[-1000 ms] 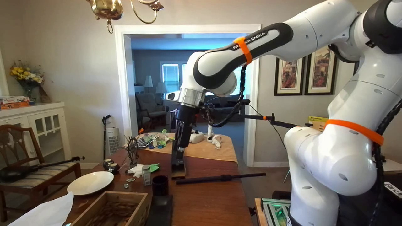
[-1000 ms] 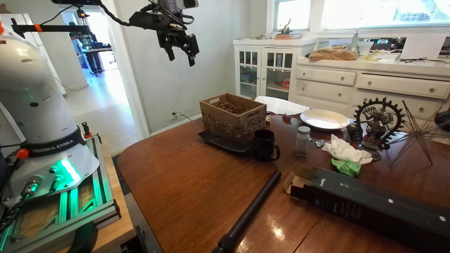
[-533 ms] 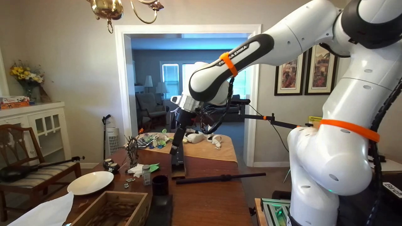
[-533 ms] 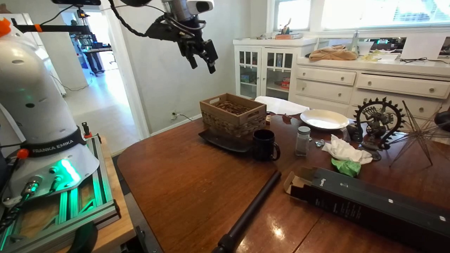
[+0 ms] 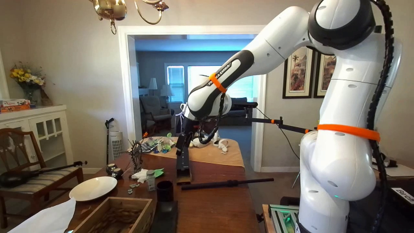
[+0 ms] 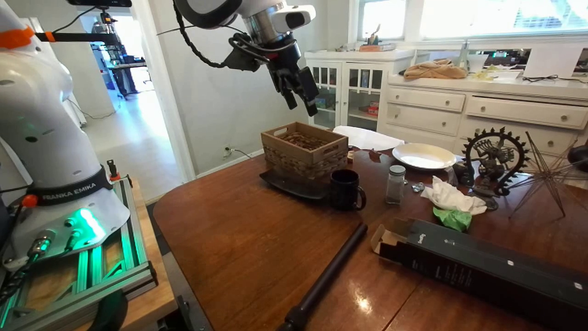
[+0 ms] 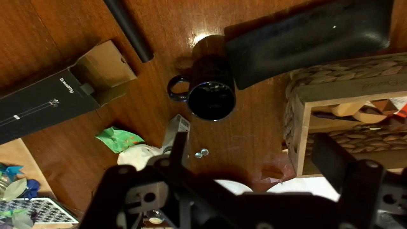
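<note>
Tan pieces (image 7: 348,108) are showing inside the basket (image 6: 310,162) only in wrist view; the empty claw (image 6: 302,110) is gaping higher.

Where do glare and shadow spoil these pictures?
In both exterior views, the windows are washed out; in an exterior view, the table throws back a glare spot; in the wrist view, the black mug is too dark inside to read, and the gripper looks mostly dark.
</note>
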`<action>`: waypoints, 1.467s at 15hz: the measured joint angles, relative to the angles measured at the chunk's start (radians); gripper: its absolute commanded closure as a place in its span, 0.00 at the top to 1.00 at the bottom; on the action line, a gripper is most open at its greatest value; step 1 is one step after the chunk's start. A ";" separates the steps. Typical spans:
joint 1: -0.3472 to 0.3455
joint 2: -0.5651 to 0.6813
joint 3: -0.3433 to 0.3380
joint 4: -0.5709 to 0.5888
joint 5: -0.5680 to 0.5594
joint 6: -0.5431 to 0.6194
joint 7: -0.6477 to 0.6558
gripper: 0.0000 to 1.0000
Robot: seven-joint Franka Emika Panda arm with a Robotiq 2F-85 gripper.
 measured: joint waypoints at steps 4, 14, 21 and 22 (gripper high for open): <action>0.000 0.045 -0.014 0.055 0.031 -0.046 -0.050 1.00; -0.011 0.073 -0.030 0.112 0.098 -0.137 -0.123 1.00; -0.011 0.073 -0.028 0.112 0.095 -0.134 -0.124 1.00; -0.014 0.074 -0.026 0.112 0.085 -0.122 -0.122 1.00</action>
